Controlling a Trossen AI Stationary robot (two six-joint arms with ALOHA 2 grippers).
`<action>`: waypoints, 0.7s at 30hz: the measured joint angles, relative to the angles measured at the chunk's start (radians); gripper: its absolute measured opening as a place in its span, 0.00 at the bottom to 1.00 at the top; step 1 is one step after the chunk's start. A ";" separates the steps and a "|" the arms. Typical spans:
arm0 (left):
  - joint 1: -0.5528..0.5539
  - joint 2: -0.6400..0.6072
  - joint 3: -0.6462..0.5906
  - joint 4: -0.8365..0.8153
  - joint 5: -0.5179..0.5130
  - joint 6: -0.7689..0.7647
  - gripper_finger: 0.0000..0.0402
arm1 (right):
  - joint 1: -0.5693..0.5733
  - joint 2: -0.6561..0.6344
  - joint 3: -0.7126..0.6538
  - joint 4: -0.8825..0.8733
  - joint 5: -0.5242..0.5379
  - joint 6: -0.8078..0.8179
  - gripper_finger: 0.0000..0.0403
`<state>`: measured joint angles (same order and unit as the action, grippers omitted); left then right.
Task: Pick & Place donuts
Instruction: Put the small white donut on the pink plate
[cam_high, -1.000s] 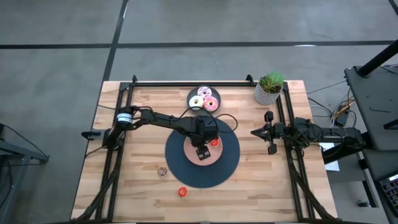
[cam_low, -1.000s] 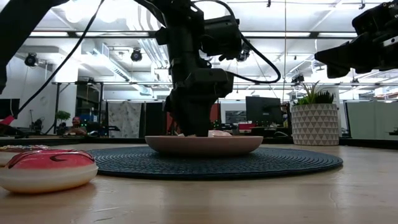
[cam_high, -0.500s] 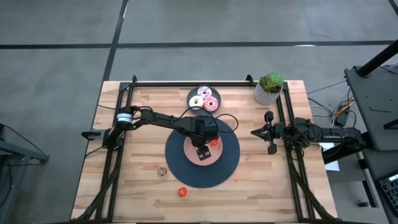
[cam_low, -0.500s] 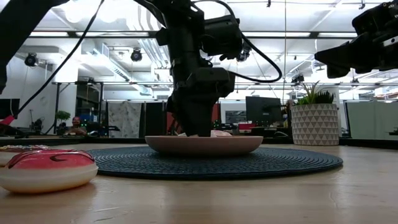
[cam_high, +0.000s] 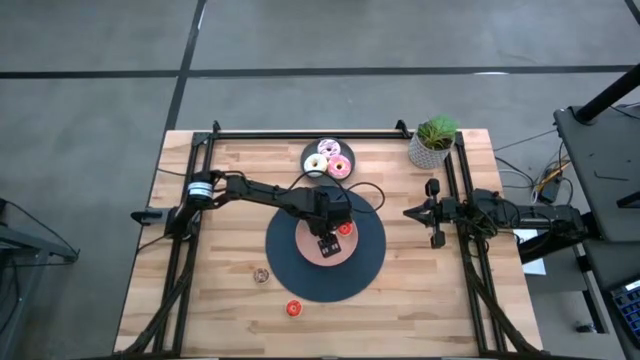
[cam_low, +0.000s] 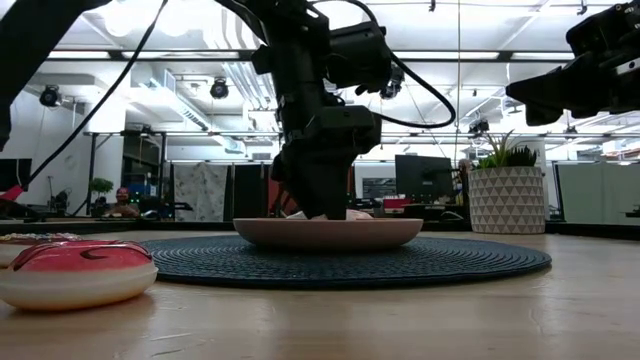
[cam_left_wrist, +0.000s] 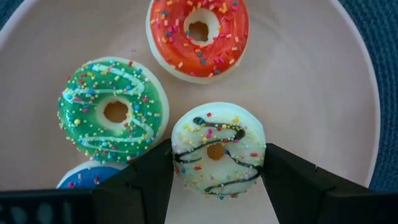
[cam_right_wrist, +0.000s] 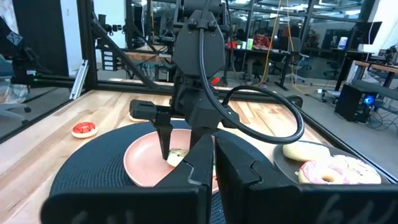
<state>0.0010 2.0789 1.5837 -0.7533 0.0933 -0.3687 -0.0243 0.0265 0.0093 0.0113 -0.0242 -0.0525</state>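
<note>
A pink plate (cam_high: 312, 252) sits on a round dark mat (cam_high: 370, 262) mid-table. On it lie a red donut (cam_left_wrist: 198, 34), a green donut (cam_left_wrist: 112, 112) and a blue donut (cam_left_wrist: 81, 179). My left gripper (cam_left_wrist: 217, 155) points steeply down over the plate, shut on a white donut with dark drizzle (cam_left_wrist: 217, 134). Another red donut (cam_high: 293, 308) and a small brown donut (cam_high: 261, 275) lie on the wood near the front. My right gripper (cam_high: 410, 212) waits shut at the table's right side. My left gripper pinches the white donut between its two fingers, one on each opposite side of its outer rim (cam_left_wrist: 178, 155). The fingers come from above, pointing steeply down. The donut lies flat, hole up, low over the plate; whether it rests on the plate I cannot tell.
A small dark plate (cam_high: 309, 150) with three larger donuts stands at the far edge. A potted plant (cam_high: 432, 142) is at the far right corner. Bare wood lies left and right of the mat.
</note>
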 joint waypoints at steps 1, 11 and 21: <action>0.000 0.000 0.000 0.003 0.000 0.000 0.50 | 0.000 0.000 0.000 0.000 0.000 0.000 0.02; 0.004 0.000 0.000 0.005 0.000 0.004 0.50 | 0.000 0.000 0.000 0.000 0.000 0.000 0.02; 0.007 0.000 0.000 0.006 0.000 0.013 0.51 | 0.000 0.000 0.000 0.000 0.000 0.000 0.02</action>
<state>0.0078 2.0785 1.5837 -0.7475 0.0937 -0.3561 -0.0244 0.0265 0.0093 0.0114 -0.0240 -0.0525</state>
